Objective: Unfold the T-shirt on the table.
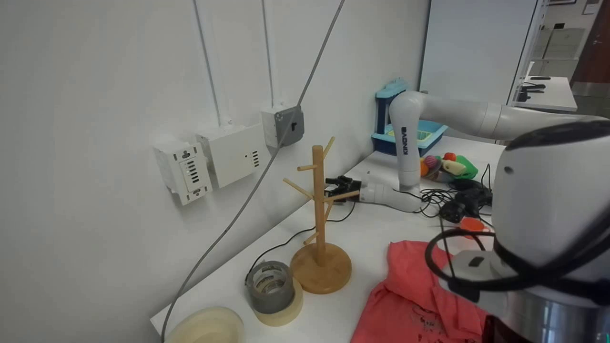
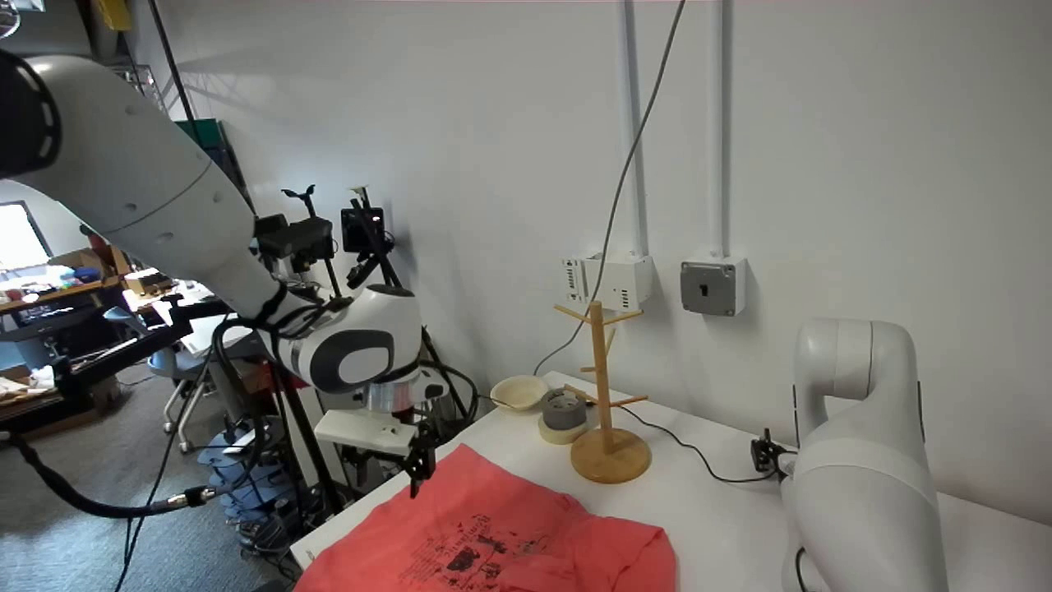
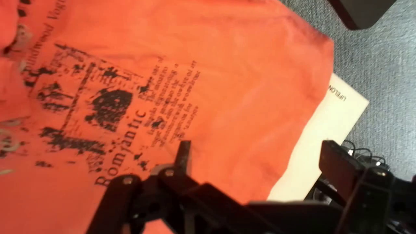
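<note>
The coral-red T-shirt (image 1: 405,305) lies wrinkled on the white table (image 1: 371,233). In an exterior view the T-shirt (image 2: 460,518) shows a black print, and a folded layer lies over its side near the second arm. In the wrist view the T-shirt (image 3: 240,91) is mostly flat. A folded layer covers part of the print at the left, and the cloth reaches close to the table's edge (image 3: 312,146). My gripper (image 3: 260,156) is open and empty above the T-shirt's edge, one finger over cloth, the other near the table edge. It also shows in an exterior view (image 2: 390,473).
A wooden stand (image 1: 320,214), tape rolls (image 1: 271,288) and a cream bowl (image 1: 209,326) stand along the wall side. A second arm (image 2: 863,460) rests on the table. A red cup (image 1: 472,225), cables and toys (image 1: 448,164) lie farther along.
</note>
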